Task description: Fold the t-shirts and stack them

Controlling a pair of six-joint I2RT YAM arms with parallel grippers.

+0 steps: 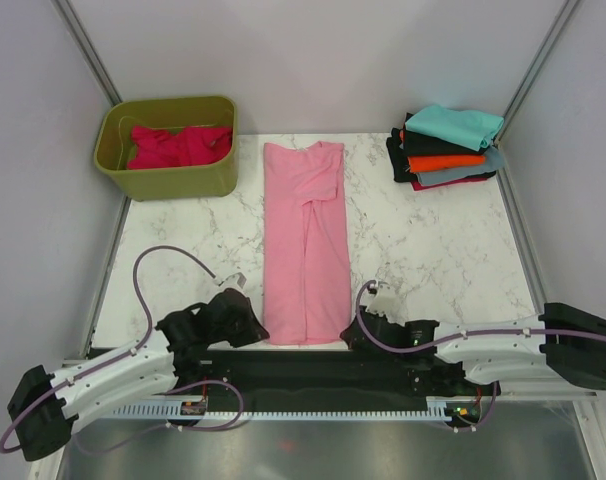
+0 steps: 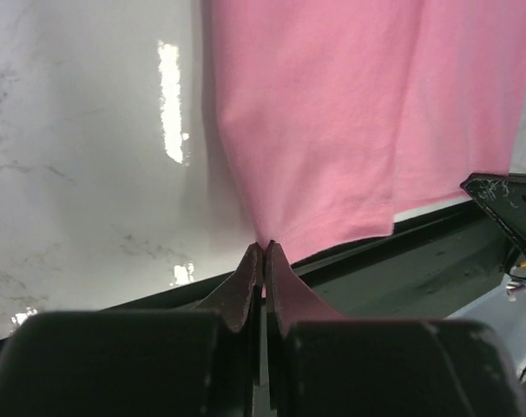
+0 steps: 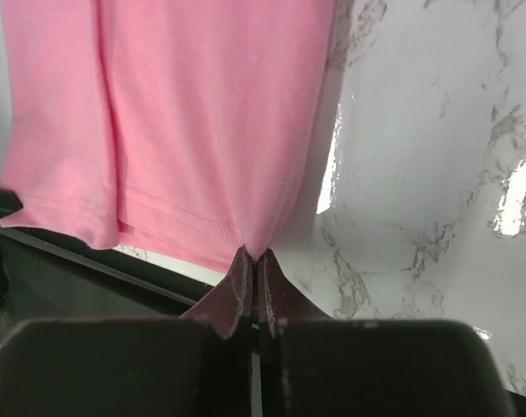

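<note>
Item: light pink cloth t-shirt (image 1: 305, 240), folded lengthwise, lying mid white marble tabletop (image 1: 433, 250). Left end effector (image 2: 263, 252) pinches its 7 o'clock hem corner; right end effector (image 3: 253, 258) pinches its 5 o'clock corner. Step: crosswise fold. Next, likely: raise both corners evenly and carry the hem toward 12 o'clock.

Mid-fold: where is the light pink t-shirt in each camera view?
Top external: light pink cloth t-shirt, long strip mid-table, hem toward the arms.
Left wrist: t-shirt upper right, hem corner pinched in left pincer.
Right wrist: t-shirt upper left, hem corner pinched in right pincer.
Shared landmark: black rail under the hem.
</note>
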